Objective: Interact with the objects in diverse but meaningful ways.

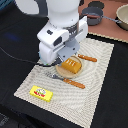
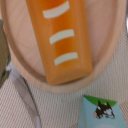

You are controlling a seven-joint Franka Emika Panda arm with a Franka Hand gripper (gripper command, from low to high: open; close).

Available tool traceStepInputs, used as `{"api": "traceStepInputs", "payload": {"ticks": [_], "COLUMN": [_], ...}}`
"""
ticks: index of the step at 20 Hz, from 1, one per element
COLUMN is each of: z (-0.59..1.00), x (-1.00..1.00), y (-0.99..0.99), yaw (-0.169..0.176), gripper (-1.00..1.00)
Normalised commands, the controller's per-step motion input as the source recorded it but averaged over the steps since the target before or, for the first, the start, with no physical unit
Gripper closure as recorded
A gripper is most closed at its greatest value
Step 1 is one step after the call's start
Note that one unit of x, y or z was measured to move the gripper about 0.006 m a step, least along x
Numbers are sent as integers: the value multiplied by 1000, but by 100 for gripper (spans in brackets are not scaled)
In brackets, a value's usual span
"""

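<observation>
An orange ridged bread loaf (image 1: 71, 65) lies on a round wooden plate (image 1: 64, 73) in the middle of a beige placemat (image 1: 95, 85). The wrist view looks straight down on the bread loaf (image 2: 61, 37) with its white stripes, on the wooden plate (image 2: 102, 50). A corner of the light-blue carton (image 2: 101, 113) sits just outside the plate's rim. My gripper (image 1: 61, 61) hangs low just to the exterior view's left of the loaf. The arm's white body hides its fingers. A yellow flat packet (image 1: 41, 92) lies near the mat's front corner.
An orange-handled fork (image 1: 67, 80) lies in front of the plate. An orange-handled knife lies behind the plate, and its metal end (image 2: 22, 97) shows in the wrist view. Grey pots (image 1: 93, 18) and a bowl (image 1: 122, 17) stand at the back right. Black cloth surrounds the mat.
</observation>
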Motion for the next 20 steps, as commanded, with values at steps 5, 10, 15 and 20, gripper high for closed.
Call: {"api": "traceStepInputs", "payload": {"ticks": [5,10,15,20], "z": [-168,-181,-153,-115], "x": [51,0,0,0], "y": [75,0,0,0], "yaw": [56,35,26,12], "gripper": [-100,-100,-100,-100]}}
